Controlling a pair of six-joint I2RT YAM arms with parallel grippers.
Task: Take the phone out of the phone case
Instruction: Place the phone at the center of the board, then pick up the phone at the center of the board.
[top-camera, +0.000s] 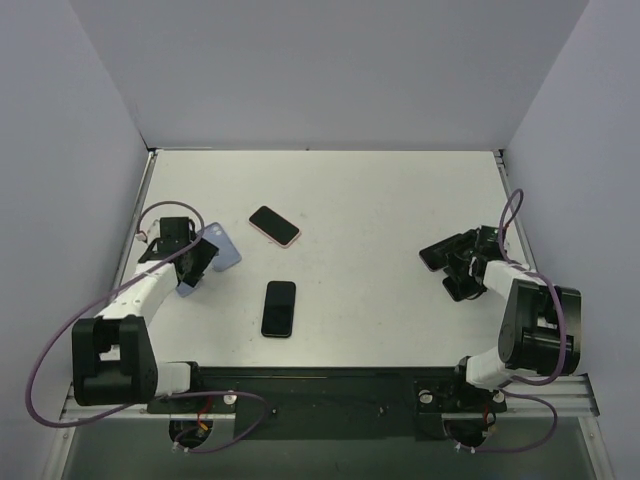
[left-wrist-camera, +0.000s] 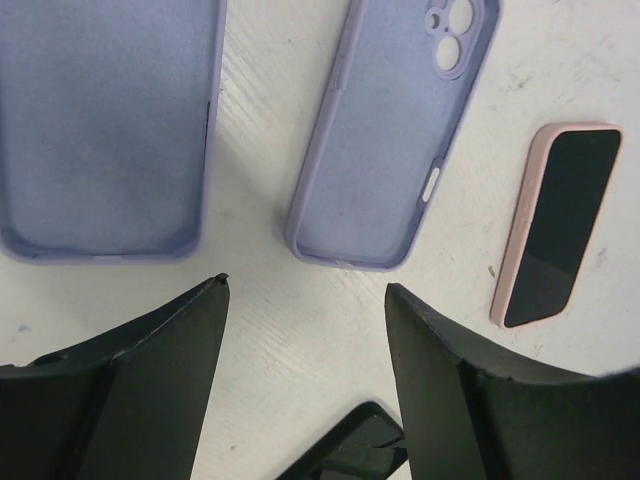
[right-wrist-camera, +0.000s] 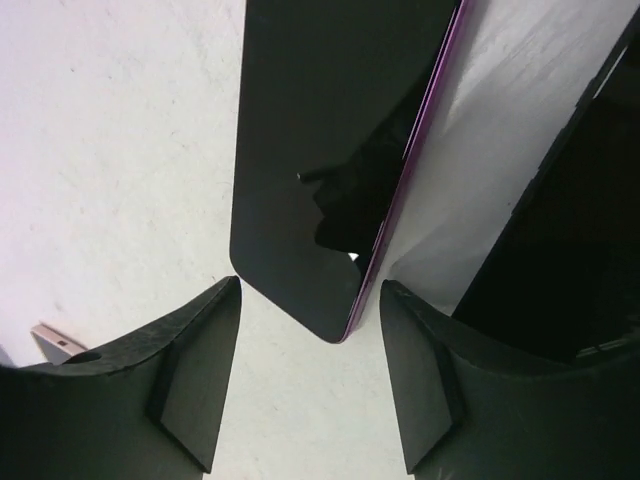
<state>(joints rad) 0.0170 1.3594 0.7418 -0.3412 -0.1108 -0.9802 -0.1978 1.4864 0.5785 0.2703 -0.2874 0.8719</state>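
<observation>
Lilac case (left-wrist-camera: 100, 120) cropped at frame edge; left gripper (left-wrist-camera: 306, 285) and right gripper (right-wrist-camera: 310, 283) both released.

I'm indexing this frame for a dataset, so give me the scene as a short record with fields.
left gripper: open, empty, over the table
lavender case: empty, inside up
second lavender case: empty, inside up, beside the first
pink-cased phone: screen up, in its case
black phone: flat on the table, between the arms
right gripper: open, above one end of the purple-edged phone
</observation>
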